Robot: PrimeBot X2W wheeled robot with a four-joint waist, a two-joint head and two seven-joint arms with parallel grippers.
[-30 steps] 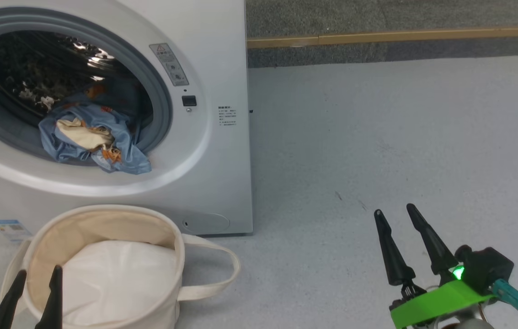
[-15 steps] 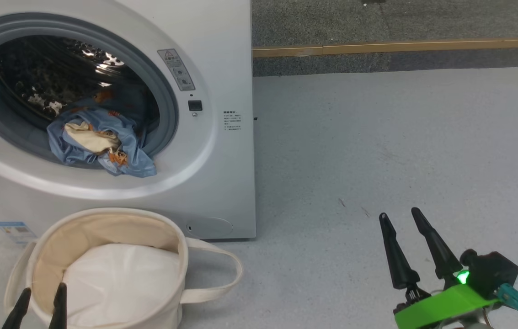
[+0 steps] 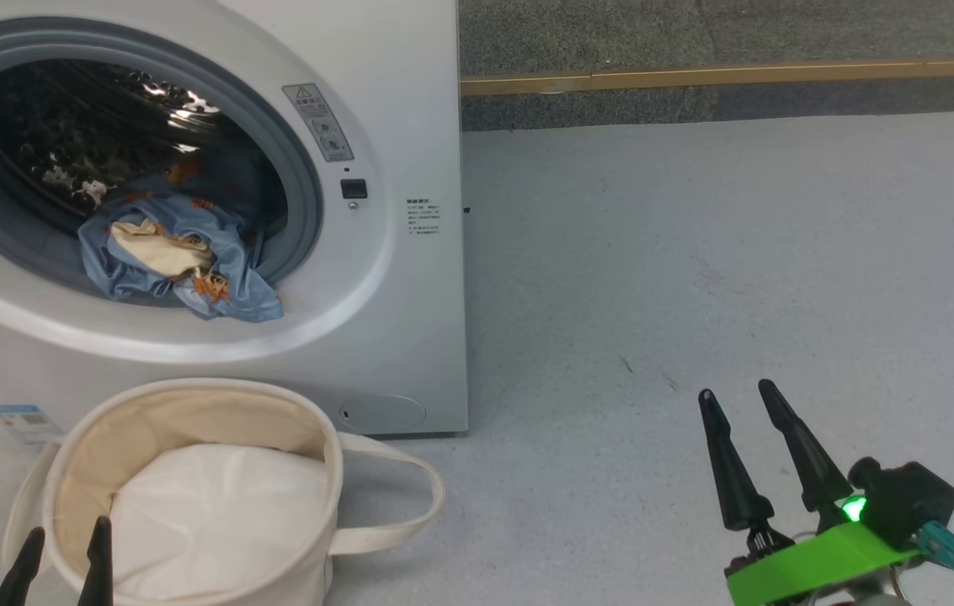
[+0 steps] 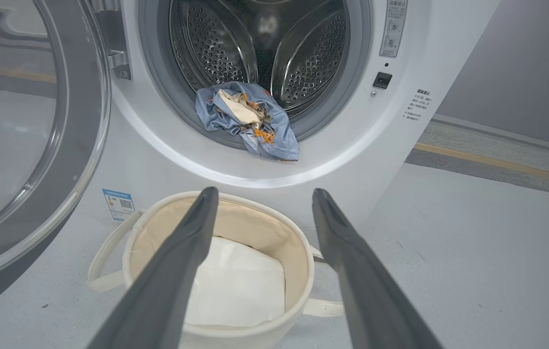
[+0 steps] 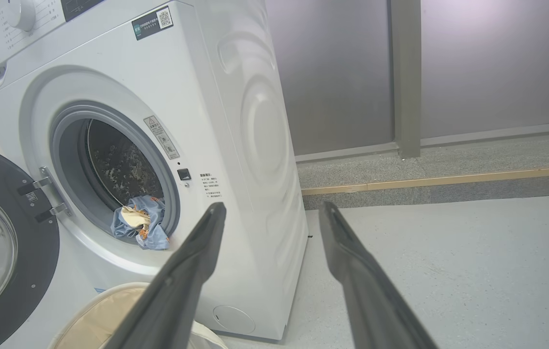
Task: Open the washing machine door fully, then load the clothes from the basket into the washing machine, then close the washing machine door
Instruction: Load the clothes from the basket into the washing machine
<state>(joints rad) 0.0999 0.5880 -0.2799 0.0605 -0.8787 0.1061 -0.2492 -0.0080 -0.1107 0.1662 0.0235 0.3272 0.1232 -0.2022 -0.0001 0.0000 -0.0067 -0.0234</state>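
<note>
A: Where are the clothes (image 3: 178, 265) lying now?

B: They are lying in the mouth of the machine (image 3: 409, 320), at about 6 o'clock of the opening. One corner is hanging out over the grey ring (image 3: 306, 210) toward 5 o'clock, so I am judging that the door (image 5: 37, 252) could pinch it.

A: And the basket (image 3: 182, 417)?

B: It is standing on the floor just in front of the machine, at 6 o'clock from the opening. It is showing its white liner (image 3: 215, 513) and no blue fabric that I can see.

A: What are the grippers doing?

B: The left gripper (image 4: 264, 191) is hovering over the basket rim, fingers spread wide, carrying nothing. The right gripper (image 3: 736, 389) is waiting at 4 o'clock of the head view, well apart from the machine, also wide open and empty.

A: How are the clothes going to handle?

B: I am expecting them to be light, soft and limp. I am thinking a pinch on the thick bunched middle is better than on the thin corner, then a push toward the drum (image 4: 303, 63).

A: And the door?

B: It is standing open at 9 o'clock. It is looking stiff and glossy, so its black rim is seeming the best place to push.
</note>
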